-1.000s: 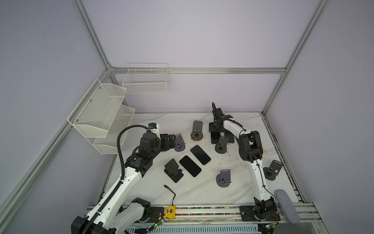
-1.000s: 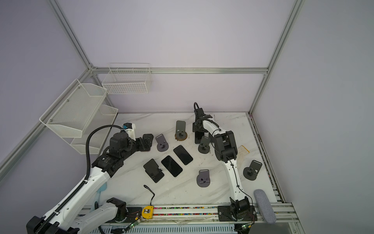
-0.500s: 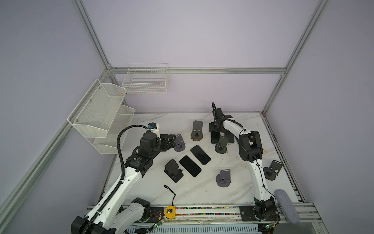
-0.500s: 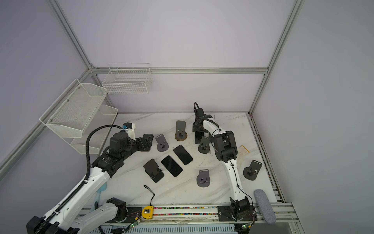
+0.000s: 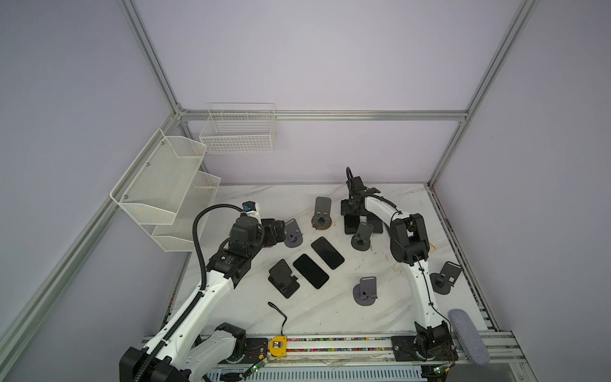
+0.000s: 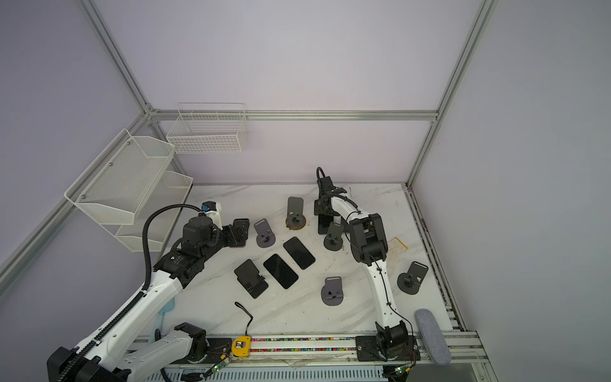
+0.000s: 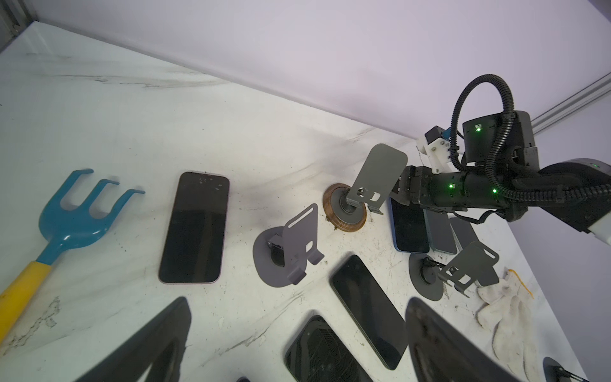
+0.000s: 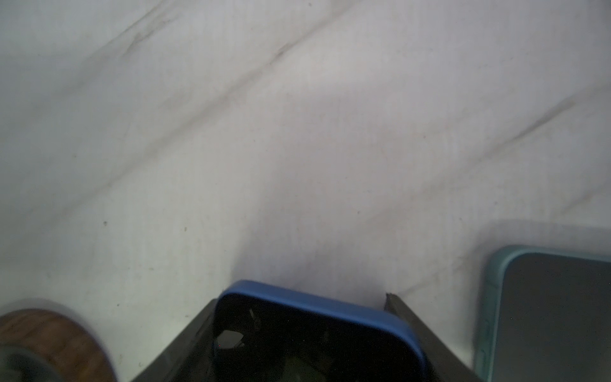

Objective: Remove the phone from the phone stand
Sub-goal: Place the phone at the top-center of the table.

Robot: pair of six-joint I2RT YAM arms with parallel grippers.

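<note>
A blue-cased phone (image 8: 307,334) lies flat at the back of the table (image 5: 330,311), beside a light-blue phone (image 8: 545,314). My right gripper (image 8: 304,344) is low over it. Its fingers (image 8: 185,347) lie against both long sides with no gap showing. In both top views this gripper (image 5: 352,218) (image 6: 324,216) stands between a wooden-based phone stand (image 5: 321,213) and a grey phone stand (image 5: 362,235), and both stands are empty. My left gripper (image 7: 297,350) hangs open above the table's left side (image 5: 277,231), with nothing between its fingers.
Two black phones (image 5: 327,253) (image 5: 310,271) lie mid-table, with a black folding stand (image 5: 282,277) to their left. More grey stands (image 5: 292,233) (image 5: 365,291) (image 5: 444,277) stand around them. A pink-rimmed phone (image 7: 193,228) and a blue rake (image 7: 72,215) lie below my left arm. White wire baskets (image 5: 165,185) hang at the left.
</note>
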